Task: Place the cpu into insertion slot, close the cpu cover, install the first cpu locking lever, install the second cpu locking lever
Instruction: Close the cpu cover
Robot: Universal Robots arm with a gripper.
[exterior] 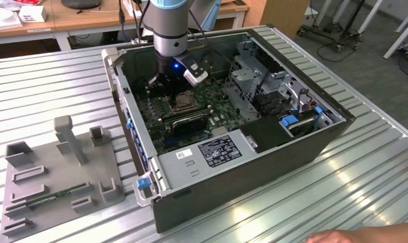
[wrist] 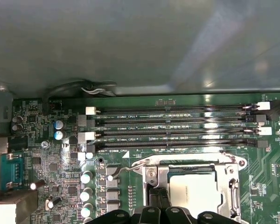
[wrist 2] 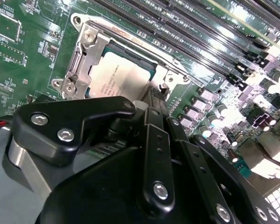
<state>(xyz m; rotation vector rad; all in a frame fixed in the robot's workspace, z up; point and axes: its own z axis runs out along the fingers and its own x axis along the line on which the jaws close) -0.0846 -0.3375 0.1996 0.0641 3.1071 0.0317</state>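
computer case, green board: the gripper, pressed together, sits at the rim of the lowered cpu cover; the cpu lies in the insertion slot (light, stiff, fragile: you would hold its edges only)

I am looking across a ribbed silvery metal table that is filling most of the exterior view, its slats running on a slant. Light is glancing off the slats in pale patches toward the near edge. Beyond the table, wooden desks are standing along the far side, and a white box is sitting on the one at the exterior view's left. At the exterior view's right a grey floor is showing, with wheeled stands standing on it.
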